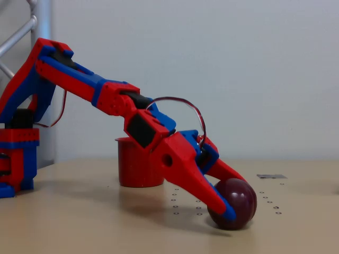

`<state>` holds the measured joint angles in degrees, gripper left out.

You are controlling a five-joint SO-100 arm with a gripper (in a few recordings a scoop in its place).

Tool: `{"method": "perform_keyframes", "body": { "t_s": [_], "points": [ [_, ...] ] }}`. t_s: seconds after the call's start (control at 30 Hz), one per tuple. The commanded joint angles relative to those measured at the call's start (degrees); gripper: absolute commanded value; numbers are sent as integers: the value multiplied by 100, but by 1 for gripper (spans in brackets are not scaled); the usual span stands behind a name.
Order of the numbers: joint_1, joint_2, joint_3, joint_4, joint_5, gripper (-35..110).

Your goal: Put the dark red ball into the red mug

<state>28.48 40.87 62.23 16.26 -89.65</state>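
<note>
The jaws of the red and blue gripper sit around the glossy maroon dark red ball, one finger in front and one behind, still closing on it. The ball rests on the beige bench, well apart from the bright red cylindrical mug behind the arm. For a good lift, I judge the grip must be firm and centred, because the smooth sphere can slip easily.

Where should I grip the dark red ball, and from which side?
Across its widest middle, coming from above and the left in the fixed view, as the end effector is now placed. The dark red ball is smooth, round and resting on the table, so a grip off its middle would probably slip.
</note>
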Motion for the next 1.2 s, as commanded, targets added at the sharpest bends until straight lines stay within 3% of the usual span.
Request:
{"method": "perform_keyframes", "body": {
  "t_s": [0.0,0.83,1.17],
  "points": [
    [44,272,-545,-220,-35,42],
    [70,220,-712,-185,378,26],
    [-211,1318,-993,1714,1081,23]
  ]
}}
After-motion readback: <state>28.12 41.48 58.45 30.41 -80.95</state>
